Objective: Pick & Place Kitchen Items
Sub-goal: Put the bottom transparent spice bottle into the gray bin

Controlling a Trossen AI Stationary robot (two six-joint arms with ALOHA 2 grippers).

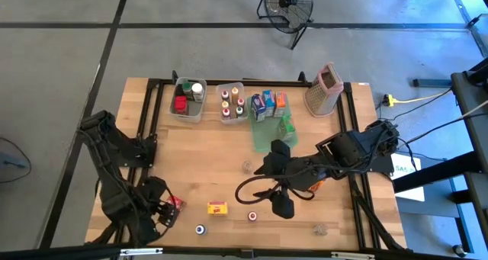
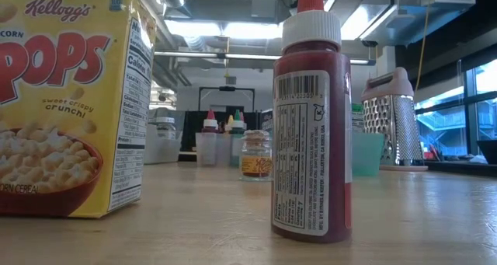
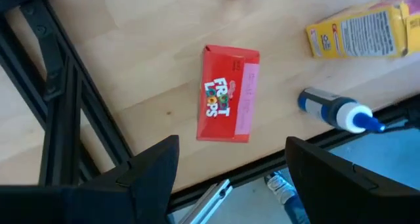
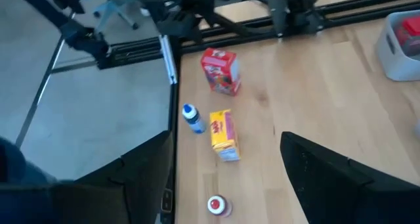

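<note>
High view – left gripper: lower left of frame, fingers spread, empty, over the red carton near the table's front edge.
High view – right gripper: centre right, fingers apart, holding nothing.
High view – loose items: yellow carton, blue-capped bottle and red-capped bottle in a row along the bottom of the frame.
High view – back row: two clear bins with jars and small cartons, a green tray, a grater at upper right.
Low view: yellow cereal carton at left, red bottle upright at centre – both close; small jar behind; grater at right.
Left wrist view: red carton standing upright at centre between the spread fingers, untouched; yellow carton upper right; blue bottle standing at right.
Right wrist view: red carton upper centre, blue bottle and yellow carton just beside each other mid-frame, red cap at bottom – all well ahead of the parted fingers.
</note>
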